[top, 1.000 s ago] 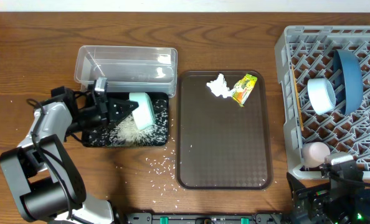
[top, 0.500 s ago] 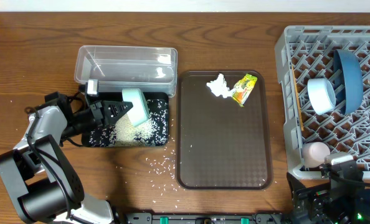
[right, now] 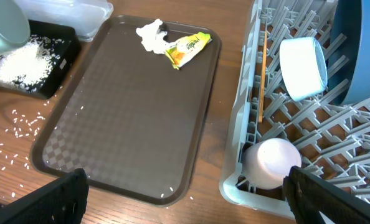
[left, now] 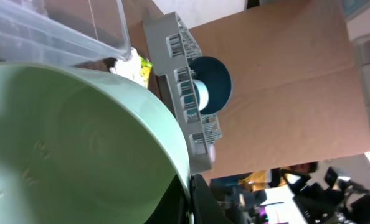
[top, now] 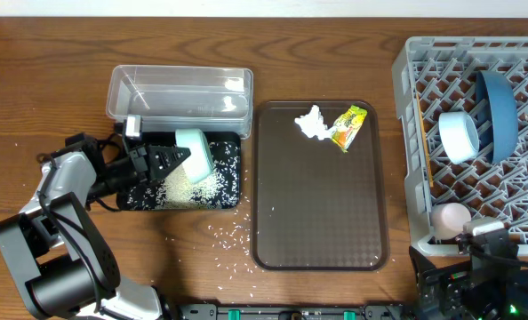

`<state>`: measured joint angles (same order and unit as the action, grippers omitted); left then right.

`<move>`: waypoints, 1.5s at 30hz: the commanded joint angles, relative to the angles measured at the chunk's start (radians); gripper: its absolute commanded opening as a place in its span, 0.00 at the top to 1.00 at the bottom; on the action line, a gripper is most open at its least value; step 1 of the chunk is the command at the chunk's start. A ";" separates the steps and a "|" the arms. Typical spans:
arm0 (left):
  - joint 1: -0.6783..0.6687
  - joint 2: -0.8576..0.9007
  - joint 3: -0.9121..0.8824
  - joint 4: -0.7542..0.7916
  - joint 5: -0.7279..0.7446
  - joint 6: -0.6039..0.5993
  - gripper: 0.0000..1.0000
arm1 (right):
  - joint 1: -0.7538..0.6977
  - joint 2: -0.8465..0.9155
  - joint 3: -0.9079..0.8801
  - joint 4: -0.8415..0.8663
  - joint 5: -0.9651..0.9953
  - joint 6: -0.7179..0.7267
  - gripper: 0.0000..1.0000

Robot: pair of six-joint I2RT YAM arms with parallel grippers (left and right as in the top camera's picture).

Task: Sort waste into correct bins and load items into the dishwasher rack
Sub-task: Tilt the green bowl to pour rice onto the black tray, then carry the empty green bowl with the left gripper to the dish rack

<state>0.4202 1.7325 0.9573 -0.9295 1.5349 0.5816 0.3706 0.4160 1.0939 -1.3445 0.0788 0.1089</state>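
We see a brown serving tray (top: 322, 213) lying flat near the middle of the wooden counter (top: 33, 80). From the left wrist view we also make out a plain cardboard sheet (left: 284, 93) standing beyond the counter.

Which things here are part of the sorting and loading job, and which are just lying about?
Part of the job: mint-green bowl, rice, tissue, wrapper, clear tub, black tray, rack, blue bowl, pale-blue bowl, pink cup, chopsticks.
Lying about: brown serving tray.

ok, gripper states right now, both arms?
Left gripper: shut on the mint-green bowl, tilted over the black tray.
Right gripper: open, holding nothing.
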 commanded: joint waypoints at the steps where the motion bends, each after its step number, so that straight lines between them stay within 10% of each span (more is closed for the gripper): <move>1: -0.026 -0.014 -0.003 0.010 -0.039 0.035 0.94 | 0.009 -0.003 0.008 -0.002 0.003 -0.013 0.01; 4: -0.034 -0.014 -0.003 0.026 -0.213 -0.069 0.94 | 0.009 -0.003 0.008 -0.002 0.003 -0.013 0.01; 9: -0.054 -0.020 -0.003 0.012 0.039 -0.006 0.94 | 0.009 -0.003 0.008 -0.002 0.003 -0.013 0.01; 22: -0.166 -0.032 0.014 0.092 -0.003 -0.095 0.94 | 0.009 -0.003 0.008 -0.002 0.003 -0.013 0.01; 31: -0.311 -0.040 0.156 0.355 -0.084 -0.512 0.94 | 0.009 -0.003 0.008 -0.002 0.003 -0.013 0.01; 45: -0.753 0.087 0.174 1.594 -0.534 -1.597 0.94 | 0.009 -0.003 0.008 -0.002 0.003 -0.013 0.01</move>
<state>-0.2790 1.7596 1.1233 0.5877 1.1263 -0.7132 0.3706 0.4160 1.0939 -1.3449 0.0788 0.1089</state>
